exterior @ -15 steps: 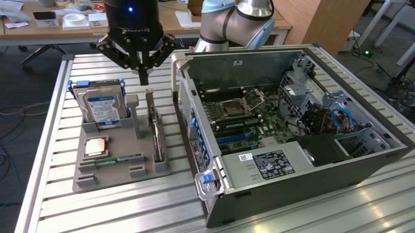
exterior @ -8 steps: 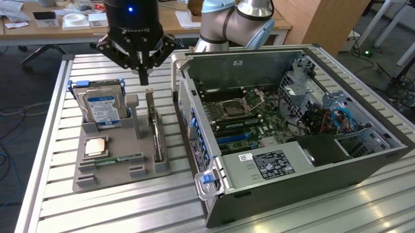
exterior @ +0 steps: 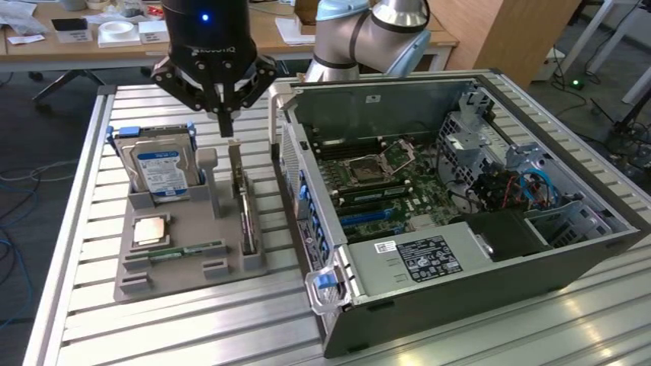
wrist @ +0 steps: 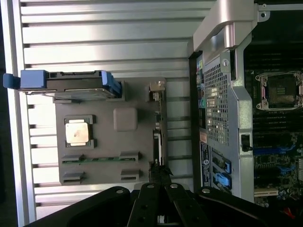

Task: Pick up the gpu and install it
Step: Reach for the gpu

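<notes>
The gpu (exterior: 244, 206) stands on its long edge in a slot of the grey holder (exterior: 194, 263), its silver bracket end toward the back. In the wrist view the gpu (wrist: 158, 137) shows edge-on as a thin dark strip with the bracket at its far end. My gripper (exterior: 226, 126) hangs well above the card, away from the bracket end, its black fingers drawn together to a point with nothing between them. Through the wrist camera the gripper (wrist: 160, 174) sits over one end of the card.
The holder also carries a silver hard drive (exterior: 163, 168) in blue rails, a CPU (exterior: 151, 229) and a RAM stick (exterior: 188, 250). The open computer case (exterior: 458, 252) lies at the exterior view's right, motherboard (exterior: 382, 183) exposed. All rest on a slatted metal table (exterior: 203, 328).
</notes>
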Tool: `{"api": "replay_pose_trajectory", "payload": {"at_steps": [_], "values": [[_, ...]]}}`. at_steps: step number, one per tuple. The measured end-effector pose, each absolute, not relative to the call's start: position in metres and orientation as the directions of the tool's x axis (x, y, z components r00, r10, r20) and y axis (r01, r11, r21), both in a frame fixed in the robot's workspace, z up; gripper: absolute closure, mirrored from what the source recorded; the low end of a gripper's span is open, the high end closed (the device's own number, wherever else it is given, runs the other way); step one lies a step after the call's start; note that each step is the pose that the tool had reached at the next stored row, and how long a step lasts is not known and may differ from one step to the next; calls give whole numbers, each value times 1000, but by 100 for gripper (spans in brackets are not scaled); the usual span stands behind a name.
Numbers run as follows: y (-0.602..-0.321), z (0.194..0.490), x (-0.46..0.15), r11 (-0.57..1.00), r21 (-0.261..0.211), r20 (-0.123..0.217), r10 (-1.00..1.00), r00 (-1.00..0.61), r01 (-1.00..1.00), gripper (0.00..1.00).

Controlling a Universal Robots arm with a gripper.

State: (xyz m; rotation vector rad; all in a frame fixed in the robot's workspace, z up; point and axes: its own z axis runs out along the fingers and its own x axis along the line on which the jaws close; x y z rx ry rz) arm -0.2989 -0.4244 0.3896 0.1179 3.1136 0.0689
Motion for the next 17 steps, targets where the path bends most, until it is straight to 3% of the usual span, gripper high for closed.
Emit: {"api": "replay_pose_trajectory", "payload": {"at_steps": [17], "values": [[-441,390,-299,996,45,-23,76,-997,75,89]]}}
